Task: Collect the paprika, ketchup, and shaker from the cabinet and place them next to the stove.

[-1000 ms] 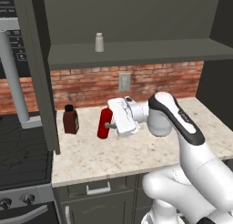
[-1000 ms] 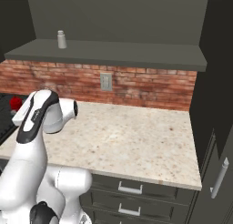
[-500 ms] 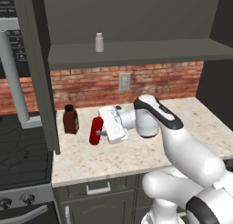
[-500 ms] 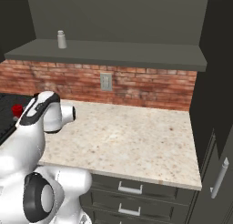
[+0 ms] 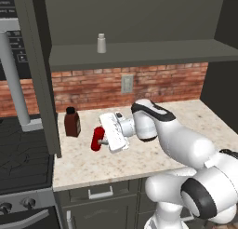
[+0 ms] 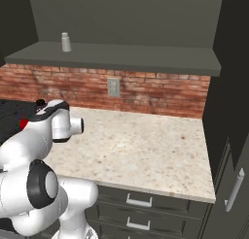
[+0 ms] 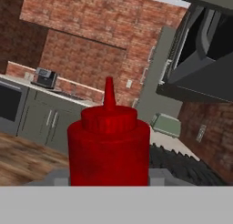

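**Red bottle carried low toward the stove side**

Since half a second ago, we see the arm has swung further left and lower, bringing the slim bright red ketchup squeeze bottle (image 5: 97, 138) down close over the speckled stone bench (image 5: 139, 158). The jaws pinch the ketchup, which fills the hand view (image 7: 108, 145). The squat dark reddish-brown paprika bottle with black cap (image 5: 71, 122) stands on the bench at ten o'clock of the ketchup, near but apart. The dark grey-green cabinet (image 5: 139, 56) holds the small pale shaker (image 5: 101, 43) on its shelf. Bare bench lies toward three o'clock; the black stove (image 5: 23, 163) borders the bench at nine o'clock.
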You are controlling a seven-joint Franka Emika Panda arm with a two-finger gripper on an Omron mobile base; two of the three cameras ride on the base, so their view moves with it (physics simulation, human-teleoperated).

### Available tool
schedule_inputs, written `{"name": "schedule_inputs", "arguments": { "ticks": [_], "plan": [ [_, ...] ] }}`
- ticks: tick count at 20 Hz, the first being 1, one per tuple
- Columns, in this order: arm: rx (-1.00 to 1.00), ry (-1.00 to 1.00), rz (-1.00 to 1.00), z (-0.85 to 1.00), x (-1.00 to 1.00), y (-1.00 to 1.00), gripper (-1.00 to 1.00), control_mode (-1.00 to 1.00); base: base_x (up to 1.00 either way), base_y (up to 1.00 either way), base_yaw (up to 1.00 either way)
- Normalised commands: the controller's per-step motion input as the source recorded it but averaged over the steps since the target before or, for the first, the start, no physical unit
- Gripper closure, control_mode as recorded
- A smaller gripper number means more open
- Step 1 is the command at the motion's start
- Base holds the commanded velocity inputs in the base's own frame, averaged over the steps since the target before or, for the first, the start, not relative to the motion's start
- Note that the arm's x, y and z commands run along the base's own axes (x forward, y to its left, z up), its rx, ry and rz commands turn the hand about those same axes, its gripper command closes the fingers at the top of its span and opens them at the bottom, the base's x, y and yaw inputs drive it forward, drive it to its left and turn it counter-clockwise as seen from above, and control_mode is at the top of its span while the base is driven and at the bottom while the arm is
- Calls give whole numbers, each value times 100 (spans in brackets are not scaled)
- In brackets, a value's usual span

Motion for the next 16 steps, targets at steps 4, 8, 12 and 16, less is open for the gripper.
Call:
{"name": "schedule_inputs", "arguments": {
  "ticks": [4, 8, 12, 16],
  "plan": [
    [-3, 0, 0, -37, 20, 16, 100, -100, 0, 0, 0],
    [-1, 0, 0, -34, 23, 24, 100, -100, 0, 0, 0],
    [0, 1, 0, -27, 24, 30, 100, -100, 0, 0, 0],
    [0, 1, 0, -25, 23, 24, 100, -100, 0, 0, 0]
  ]
}}
